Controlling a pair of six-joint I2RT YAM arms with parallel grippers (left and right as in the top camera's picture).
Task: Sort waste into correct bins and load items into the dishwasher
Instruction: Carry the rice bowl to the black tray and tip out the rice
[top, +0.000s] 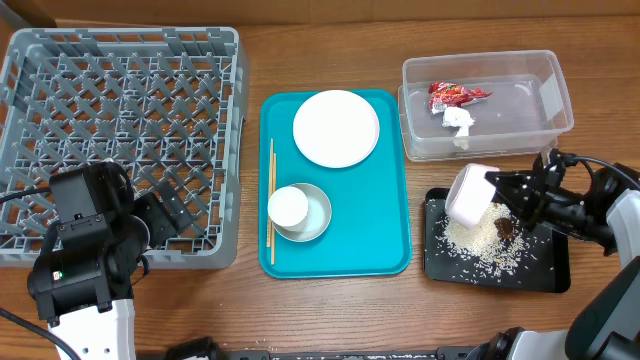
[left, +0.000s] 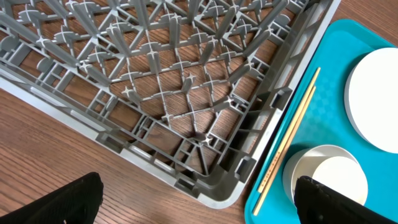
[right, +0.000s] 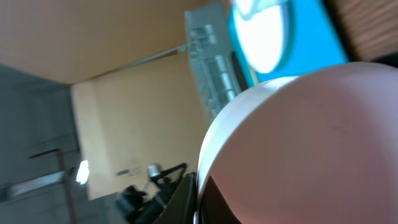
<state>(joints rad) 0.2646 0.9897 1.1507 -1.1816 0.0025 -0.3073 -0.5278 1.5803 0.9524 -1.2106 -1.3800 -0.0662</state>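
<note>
My right gripper (top: 497, 190) is shut on the rim of a pale pink bowl (top: 470, 196), held tipped over the black tray (top: 432, 262). White rice (top: 485, 240) and brown scraps (top: 505, 228) lie in that tray. In the right wrist view the bowl (right: 311, 143) fills the lower right of the frame, its rim pinched at my gripper (right: 202, 199). The clear tub (top: 556, 95) holds the red wrapper (top: 455, 95) and white tissue (top: 459, 121). My left gripper (top: 165, 215) (left: 199, 205) hangs open and empty over the grey rack's (top: 120, 110) front right corner (left: 211, 186).
The teal tray (top: 390, 250) in the middle carries a white plate (top: 336, 128), a bowl (top: 318, 222) with a white cup (top: 288, 207) in it, and chopsticks (top: 271, 200) along its left side. Bare wooden table (left: 93, 149) lies in front of the rack.
</note>
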